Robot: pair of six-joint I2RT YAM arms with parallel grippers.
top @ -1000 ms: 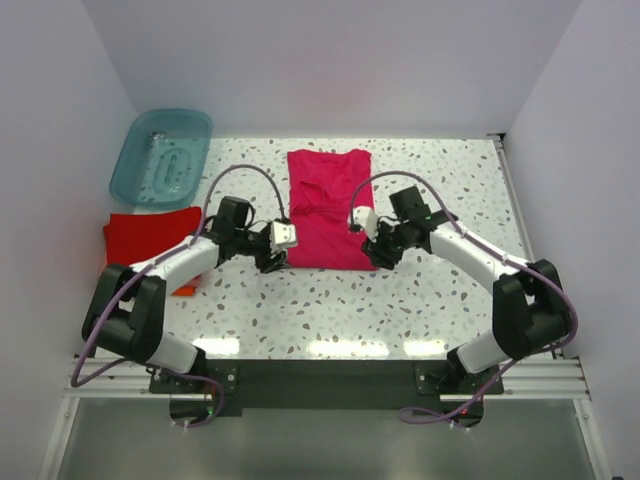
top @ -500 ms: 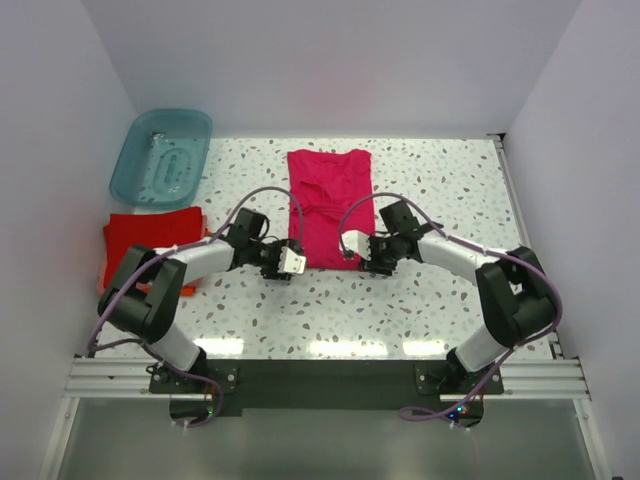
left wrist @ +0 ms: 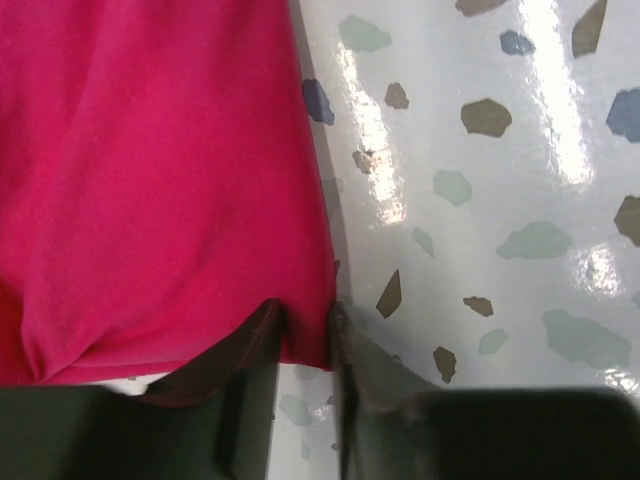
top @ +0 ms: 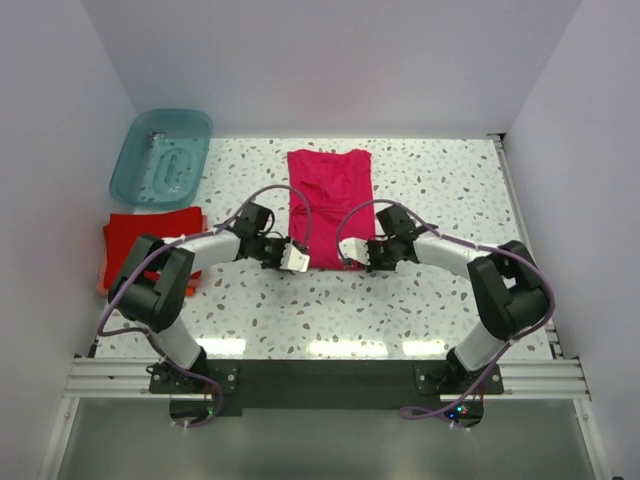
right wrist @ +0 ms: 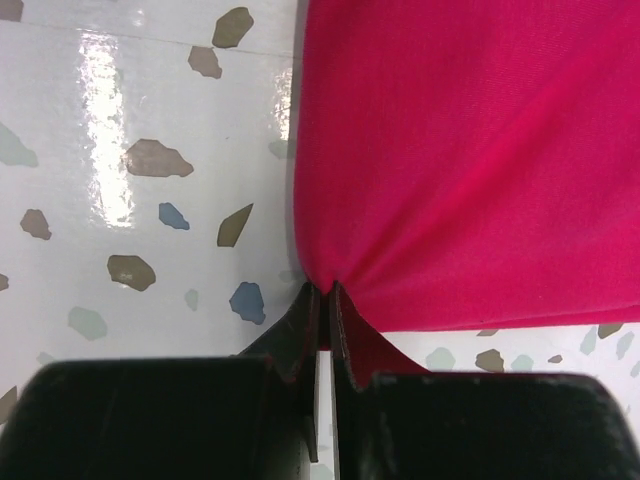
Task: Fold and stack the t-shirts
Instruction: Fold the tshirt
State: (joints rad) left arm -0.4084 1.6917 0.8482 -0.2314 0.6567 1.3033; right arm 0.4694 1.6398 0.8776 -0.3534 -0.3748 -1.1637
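Observation:
The magenta-pink t-shirt (top: 332, 200) lies flat at the table's middle, folded into a long narrow strip. My left gripper (top: 299, 262) is at its near left corner. In the left wrist view the gripper (left wrist: 305, 322) is narrowly open, with the flat shirt corner (left wrist: 160, 180) between the fingers. My right gripper (top: 351, 262) is at the near right corner. In the right wrist view it (right wrist: 325, 292) is shut on the puckered shirt corner (right wrist: 470, 150). A folded red shirt (top: 150, 235) lies at the left edge, with a sliver of orange cloth (top: 186, 290) under it.
A translucent teal plastic tub (top: 162, 155) stands at the back left, behind the red shirt. The white speckled table (top: 440, 180) is walled in on three sides. Both arms' cables arch over the table beside the shirt.
Both grippers have moved down to the shirt's two near corners. The shirt's near part is now partly hidden by the grippers. The right jaws have closed on the cloth.

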